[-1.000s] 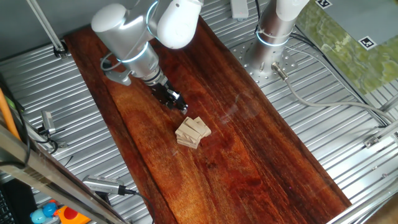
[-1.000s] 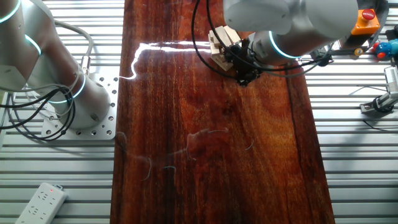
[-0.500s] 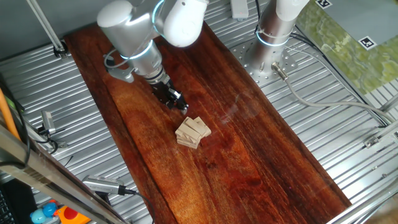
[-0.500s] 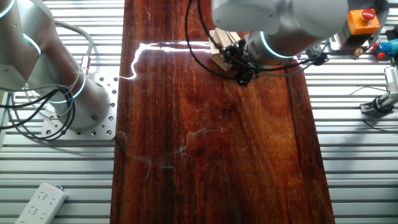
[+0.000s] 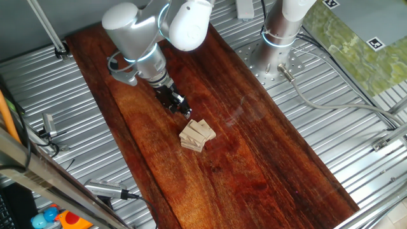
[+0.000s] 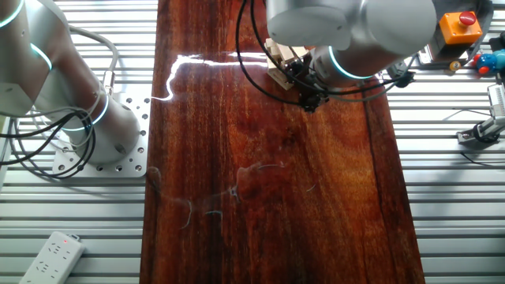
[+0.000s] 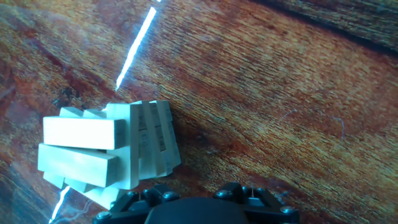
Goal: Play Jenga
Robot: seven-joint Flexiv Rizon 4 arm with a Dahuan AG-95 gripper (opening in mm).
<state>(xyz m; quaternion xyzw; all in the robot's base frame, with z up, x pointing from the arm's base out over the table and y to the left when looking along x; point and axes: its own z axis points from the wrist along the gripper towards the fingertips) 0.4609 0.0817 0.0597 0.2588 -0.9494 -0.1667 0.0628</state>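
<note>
The Jenga stack (image 5: 197,135) sits on the dark wood board (image 5: 254,165) that covers the middle of the worktop, roughly midway across the board's width and toward its near-left half in one fixed view. Its pale blocks lie in crossed layers, each layer turned against the one beneath so that the ends of single blocks stick out at the sides; that arrangement probably explains the low, slanting approach of the arm, since a block can only be pushed or drawn out along its own length. The stack looks slightly skewed, with several blocks offset from their neighbours in the hand view (image 7: 109,152). The end effector (image 5: 180,109) hangs just beside the stack on its far-left side, tilted down toward it and close above the board, with a small gap of bare wood showing between its tip and the nearest block. In the other fixed view the end effector (image 6: 309,96) is largely covered by the wrist. It carries nothing and touches no block. Its fingers stand apart: the hand view shows both of them at the bottom edge, though both fixed views are too small to tell.
</note>
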